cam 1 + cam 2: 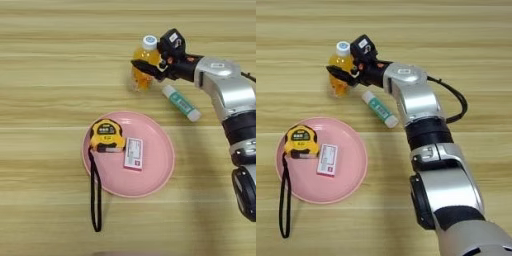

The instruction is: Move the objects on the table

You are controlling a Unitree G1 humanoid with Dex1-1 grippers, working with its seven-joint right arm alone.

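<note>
Orange-juice bottle [142,69] with a white cap, held upright just above the tabletop [50,75] toward the far side, above and to the right of the pink plate [160,172]. Left eye view: the tool [148,69] reaches in from the right on a silver forearm [227,90]; its black fingers [145,66] lie across the front of the bottle's orange body and are closed on it. Just right of the bottle, and apart from it, the white-and-teal tube [181,102] lies flat on the wood, slanting down toward the right. On the plate, the yellow-black tape measure [106,135] sits at the left part, and the flat white-and-pink box [133,153] lies just beside it near the plate's middle. The black strap [94,192] of the tape measure hangs off the plate's left rim and runs down onto the bare tabletop as a long loop.

Right eye view: the same layout appears shifted to the left. The bottle [339,70] is held up with the tool [342,74] clasped about its body, one finger [338,73] crossing the front. The whole arm [426,135] shows here, bending up from the lower right corner with a black cable looping at its right side. The tube [379,108] lies between bottle and arm, below the wrist. Tape measure [301,141] and box [327,159] rest on the plate [351,170], and the strap [283,200] trails below its left rim.
</note>
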